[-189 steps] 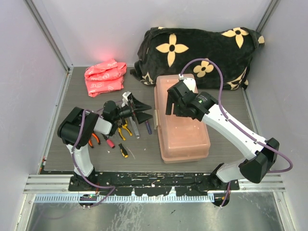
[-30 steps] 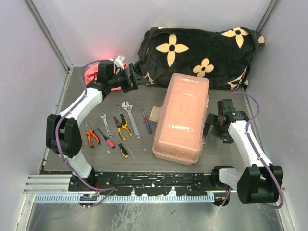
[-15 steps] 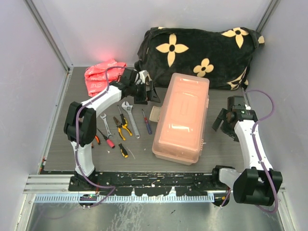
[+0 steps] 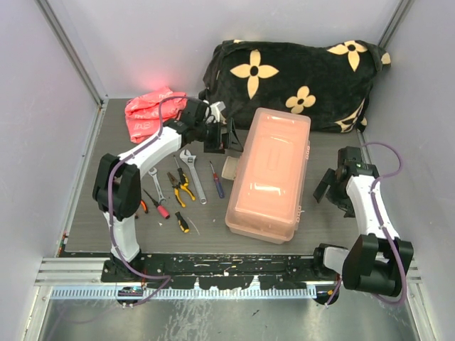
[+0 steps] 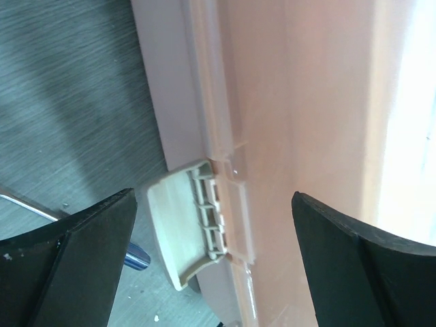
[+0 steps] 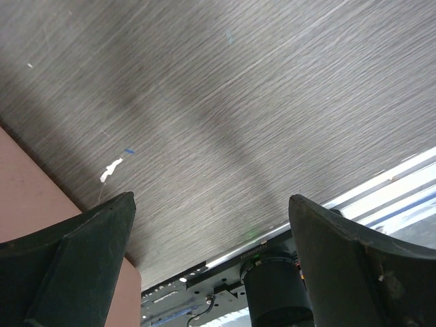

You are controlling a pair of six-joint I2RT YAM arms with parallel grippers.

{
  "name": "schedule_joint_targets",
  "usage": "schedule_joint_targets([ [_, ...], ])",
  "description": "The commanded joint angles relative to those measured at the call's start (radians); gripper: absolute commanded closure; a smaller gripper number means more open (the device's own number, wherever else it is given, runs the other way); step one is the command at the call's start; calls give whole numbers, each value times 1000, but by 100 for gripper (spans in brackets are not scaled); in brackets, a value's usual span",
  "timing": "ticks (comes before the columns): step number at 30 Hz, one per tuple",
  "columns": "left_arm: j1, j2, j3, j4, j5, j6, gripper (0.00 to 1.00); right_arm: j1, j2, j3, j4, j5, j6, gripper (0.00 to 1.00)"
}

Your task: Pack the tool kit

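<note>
- Leftmost, loose hand tools [image 4: 178, 186] lie on the table [image 4: 99, 213], left of the toolbox [image 4: 270, 174].
- My left gripper [image 4: 229, 136] gapes wide, holding nothing, at the toolbox's left wall, and its pale latch [image 5: 180, 231] shows between my fingers.
- Lid down, the toolbox sits mid-table.
- My right gripper [image 4: 328, 193] is spread wide and empty, just beside the toolbox's right wall.

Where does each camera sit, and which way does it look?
Top external: above, behind the bases, looking down on the table; left arm and right arm show.
Left wrist: on its arm, facing the toolbox side and its latch; open left pincer shows.
Right wrist: facing the table beside the toolbox; open right pincer shows.
All three share the toolbox.
</note>
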Motion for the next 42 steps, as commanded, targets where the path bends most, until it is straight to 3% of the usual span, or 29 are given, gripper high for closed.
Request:
schedule_joint_targets([
  [1,-28,-131,-16,71,84,-44,2,-4,44,-18,28,-58,-26,0],
  [16,-77,-234,-72,117,144,-88,2,-4,163,-58,100,-285,-91,0],
  [27,-62,-245,-120,235,202,-212,2,-4,164,-64,104,-313,-101,0],
  [30,-58,-234,-118,209,172,-179,2,-5,164,-63,104,-310,-101,0],
  [38,136,-148,-48,191,68,-215,2,-4,158,-62,100,-314,-101,0],
  [42,164,-95,0,167,57,-193,2,-4,157,-63,100,-313,-101,0],
])
